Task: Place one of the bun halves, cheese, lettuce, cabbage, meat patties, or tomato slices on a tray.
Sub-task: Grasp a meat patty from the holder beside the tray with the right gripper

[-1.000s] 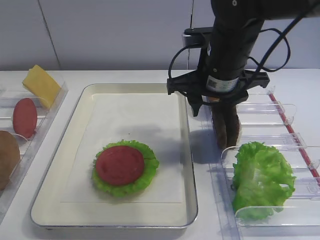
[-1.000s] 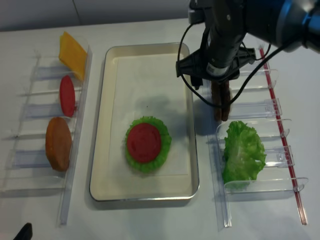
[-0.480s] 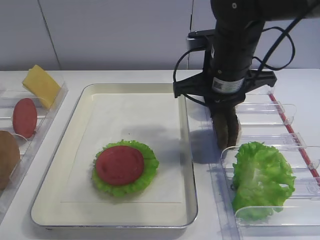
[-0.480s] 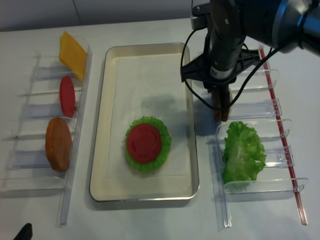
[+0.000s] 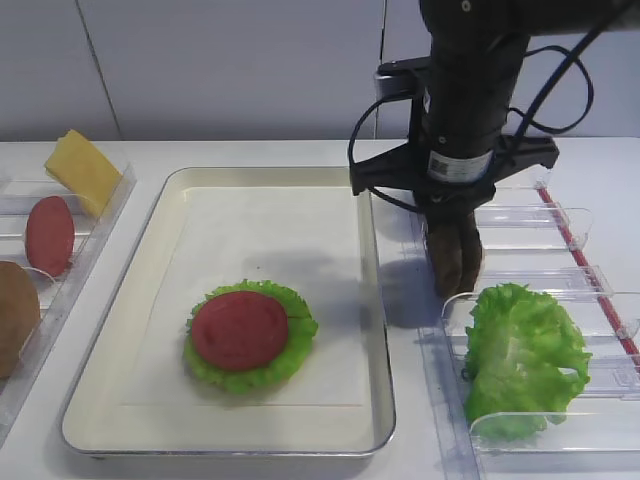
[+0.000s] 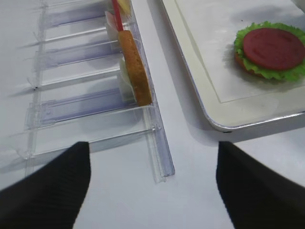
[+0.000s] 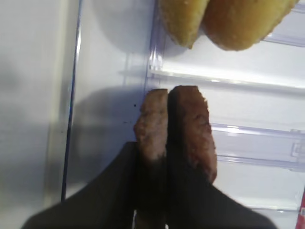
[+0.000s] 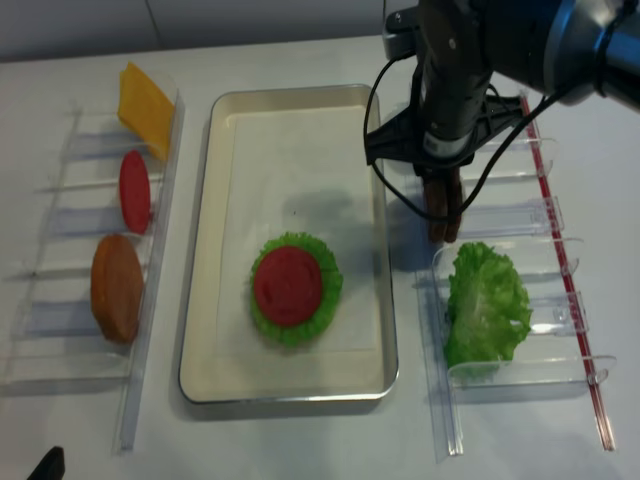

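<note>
Right jaws (image 7: 167, 157): clamped on one of the meat patties (image 7: 176, 126), standing on edge in their rack for gripping.
Left jaws (image 6: 152, 186): spread wide, idle.

- The right gripper (image 5: 452, 225) jaws are mostly swallowed by the arm's dark body in both high views, so the grip on the one meat patty (image 7: 175, 131) is hard to read there.
- Wrist view cuts the bun halves (image 7: 224, 21) off at the top edge.
- The bun half (image 5: 15, 315) by the tabletop's left edge is cropped.
- Under the tomato slice (image 8: 287, 285) and lettuce (image 8: 300, 325), a bun edge peeks out in the left wrist view.
</note>
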Robot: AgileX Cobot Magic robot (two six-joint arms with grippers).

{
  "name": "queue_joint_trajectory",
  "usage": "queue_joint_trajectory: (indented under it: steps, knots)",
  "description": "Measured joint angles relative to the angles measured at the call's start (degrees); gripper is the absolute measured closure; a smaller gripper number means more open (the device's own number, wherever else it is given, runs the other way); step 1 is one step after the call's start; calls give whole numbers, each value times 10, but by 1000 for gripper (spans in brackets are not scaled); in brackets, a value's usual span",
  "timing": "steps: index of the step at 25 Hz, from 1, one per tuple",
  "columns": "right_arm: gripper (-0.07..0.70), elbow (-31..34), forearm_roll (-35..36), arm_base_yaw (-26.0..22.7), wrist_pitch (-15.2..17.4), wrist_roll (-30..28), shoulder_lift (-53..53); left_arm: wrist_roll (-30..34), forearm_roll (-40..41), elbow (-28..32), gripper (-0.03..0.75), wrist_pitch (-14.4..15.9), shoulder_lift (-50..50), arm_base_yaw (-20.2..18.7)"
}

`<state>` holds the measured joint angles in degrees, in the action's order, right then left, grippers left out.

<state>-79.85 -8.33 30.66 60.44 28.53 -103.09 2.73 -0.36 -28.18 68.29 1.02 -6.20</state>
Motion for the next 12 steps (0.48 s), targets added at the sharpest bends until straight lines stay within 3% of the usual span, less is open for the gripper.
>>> queue_joint_trajectory:
  steps: [7,12]
  knots:
    - [458,-85,13,0,87,-22,-4,0,0,0,204,0,0,0]
    - [458,-146,55,0,100,-57,-4,0,0,0,204,0,0,0]
